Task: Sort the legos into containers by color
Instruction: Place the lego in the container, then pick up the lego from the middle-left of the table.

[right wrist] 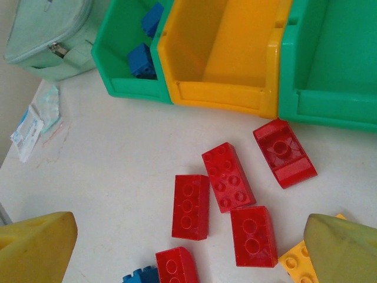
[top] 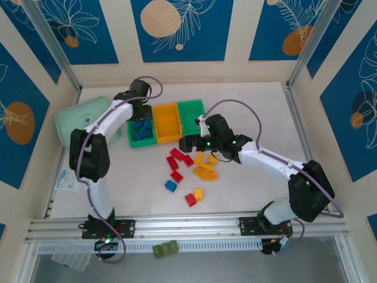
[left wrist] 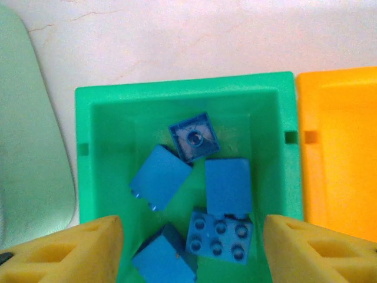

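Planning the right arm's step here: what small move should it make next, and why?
Probably lower the right gripper onto the red brick below its fingers. The jaws stand open and empty, other red bricks lie loose on the table, and the right green bin looks empty.

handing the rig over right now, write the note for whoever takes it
Left gripper: fingers open, empty, above the left green bin, which holds five blue bricks.
Right gripper: fingers open, empty, above the red bricks on the table.
Done: those five blue bricks are binned.
Left: the orange bin and the right green bin show no bricks. Loose on the table are the red bricks, the yellow-orange bricks and a loose blue brick, with a lone red brick and a lone yellow brick nearer the bases.
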Robot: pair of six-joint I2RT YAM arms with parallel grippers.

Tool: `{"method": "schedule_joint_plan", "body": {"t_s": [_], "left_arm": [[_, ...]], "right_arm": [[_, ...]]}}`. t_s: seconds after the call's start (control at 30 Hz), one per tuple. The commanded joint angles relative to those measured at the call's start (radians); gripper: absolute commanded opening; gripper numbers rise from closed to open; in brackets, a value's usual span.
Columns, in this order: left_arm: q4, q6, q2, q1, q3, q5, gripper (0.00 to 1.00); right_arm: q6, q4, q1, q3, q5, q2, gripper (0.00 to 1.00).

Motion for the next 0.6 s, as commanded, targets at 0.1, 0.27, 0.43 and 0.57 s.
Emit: {"method": "schedule_joint_plan", "body": {"t_s": [0.1, 0.27, 0.43, 0.57], "left_arm": [[0.001, -0.015, -0.222, 0.001, -0.178, 0.145, 0.66], [0.035, -0.03, -0.399, -0.036, -0.384, 0.252, 0.68], [0.021, -0.032, -0.549, -0.136, -0.537, 0.265, 0.69], [0.03, -0.065, -0.615, -0.245, -0.622, 0.269, 0.69]], "right_arm": [[-0.014, -0.065, 0.004, -0.033, -0.038, -0.054, 0.99], [-0.001, -0.117, 0.021, -0.063, -0.037, -0.065, 0.99], [0.031, -0.14, 0.047, -0.097, -0.055, -0.075, 0.99], [0.06, -0.145, 0.093, -0.116, -0.048, -0.061, 0.99]]}}
